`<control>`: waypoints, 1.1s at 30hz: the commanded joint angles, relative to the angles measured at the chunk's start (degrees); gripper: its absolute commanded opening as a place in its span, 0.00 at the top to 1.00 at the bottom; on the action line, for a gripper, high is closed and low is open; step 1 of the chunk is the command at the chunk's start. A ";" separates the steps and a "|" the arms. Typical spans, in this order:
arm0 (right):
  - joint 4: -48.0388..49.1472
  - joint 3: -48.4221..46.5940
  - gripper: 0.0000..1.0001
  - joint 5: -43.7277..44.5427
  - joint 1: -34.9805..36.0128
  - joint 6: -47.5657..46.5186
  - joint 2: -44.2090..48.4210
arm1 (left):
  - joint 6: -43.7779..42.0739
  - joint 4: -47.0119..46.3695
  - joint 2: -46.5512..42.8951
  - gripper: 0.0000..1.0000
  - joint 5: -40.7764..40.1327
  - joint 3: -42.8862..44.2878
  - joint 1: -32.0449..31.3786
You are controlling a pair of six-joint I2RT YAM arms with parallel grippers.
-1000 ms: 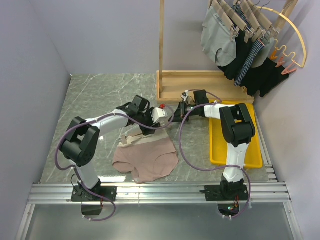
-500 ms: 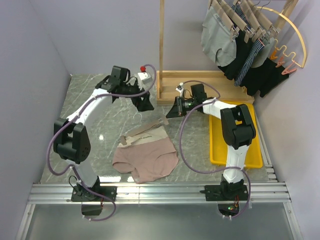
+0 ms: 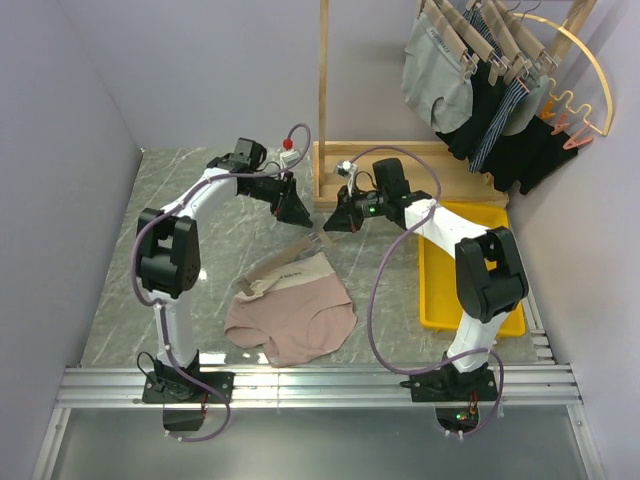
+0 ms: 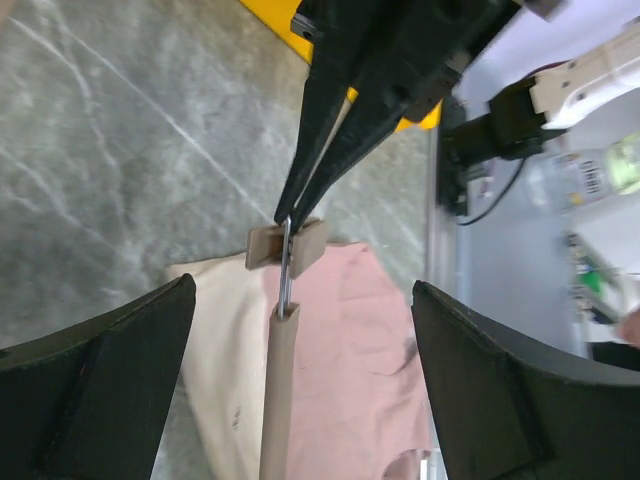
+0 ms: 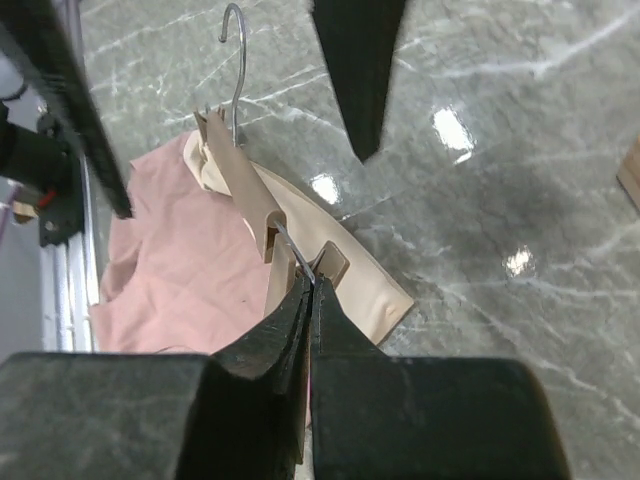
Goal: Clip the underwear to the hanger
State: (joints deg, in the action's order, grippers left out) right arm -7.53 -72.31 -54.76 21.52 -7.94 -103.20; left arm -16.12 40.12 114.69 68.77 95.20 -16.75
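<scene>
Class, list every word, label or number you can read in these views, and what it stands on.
Nothing reads clearly.
The underwear: small dark print on its cream waistband, too small to read.
The clear bottle, left wrist view: label blurred.
The hanger: no print.

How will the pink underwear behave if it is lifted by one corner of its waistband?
Probably floppy: the underwear lies flat and wrinkled on the table, so it would likely sag and fold. It looks thin, so probably light. Its cream waistband lies folded beneath the hanger, so it may need stretching before clipping.
</scene>
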 commanded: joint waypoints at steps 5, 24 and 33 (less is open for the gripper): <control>1.02 1.82 1.00 1.85 1.60 -5.94 3.88 | 2.24 0.57 3.07 0.08 7.07 2.18 -0.56; 1.46 1.74 1.00 1.94 2.91 -4.89 5.02 | 2.14 0.49 6.24 0.37 5.67 1.92 -3.46; 1.55 1.74 1.00 1.94 2.92 -4.62 5.02 | -0.40 3.91 7.47 0.48 6.02 2.53 -4.08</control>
State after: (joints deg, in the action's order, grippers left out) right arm -7.31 -70.15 -53.17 23.88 -11.77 -100.95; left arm -14.63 42.19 121.03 72.84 96.14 -20.23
